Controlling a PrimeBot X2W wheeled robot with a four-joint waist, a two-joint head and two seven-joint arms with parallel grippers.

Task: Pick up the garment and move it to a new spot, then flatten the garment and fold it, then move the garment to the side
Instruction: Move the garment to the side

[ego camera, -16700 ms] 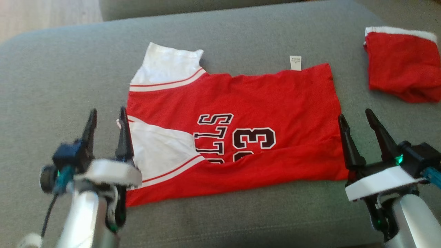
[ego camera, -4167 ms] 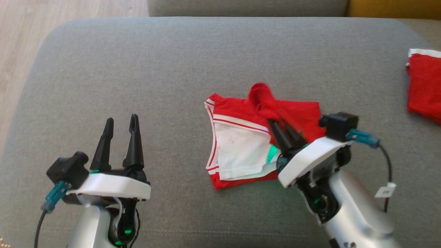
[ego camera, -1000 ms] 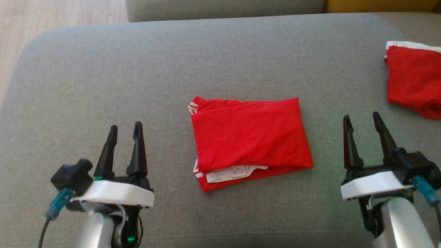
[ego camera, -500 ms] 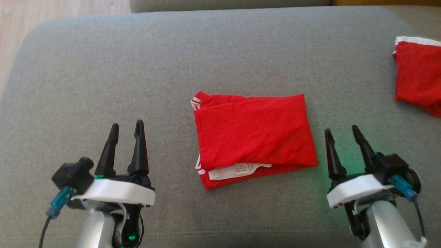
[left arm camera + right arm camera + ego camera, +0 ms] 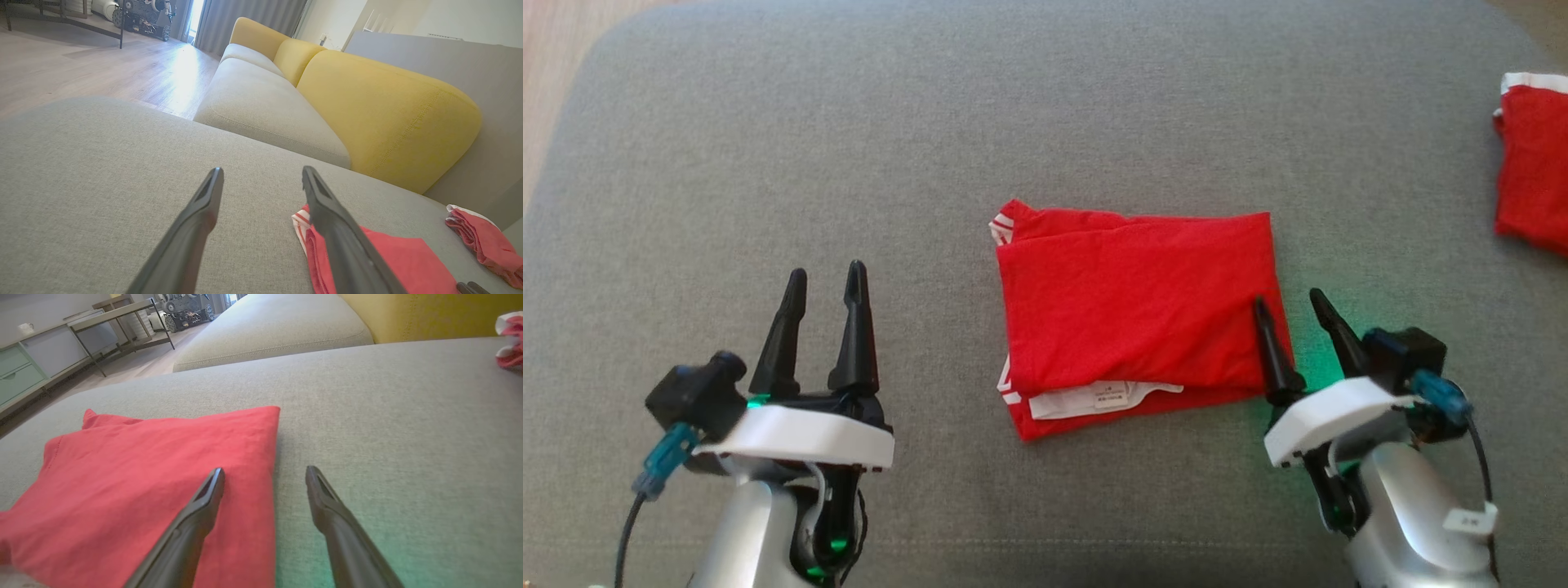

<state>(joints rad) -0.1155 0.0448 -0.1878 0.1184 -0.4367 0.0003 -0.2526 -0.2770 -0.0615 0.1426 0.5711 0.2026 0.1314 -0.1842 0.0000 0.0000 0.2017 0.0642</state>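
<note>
The garment (image 5: pixel 1135 314) lies folded into a red rectangle on the grey cushion (image 5: pixel 1045 122), with a white label (image 5: pixel 1107 398) and striped trim showing at its near and left edges. Expect the fold to open if you close on the top layer alone: the layers at the near edge look loose, and the cushion's weave is likely to drag on the lowest layer if you slide the bundle. Take all layers, or lift before you travel. The right gripper (image 5: pixel 1285 296) stands at the garment's right edge, jaws apart and holding nothing. One finger lies over the red cloth and the other over bare cushion just right of the garment, so the edge runs between them. You cannot tell whether the finger over the cloth touches it. The left gripper (image 5: pixel 825 269), jaws also apart and empty, stands well to the garment's left. A second red piece (image 5: pixel 1531 188) lies far to the garment's right; a move that way risks overlapping the two.
</note>
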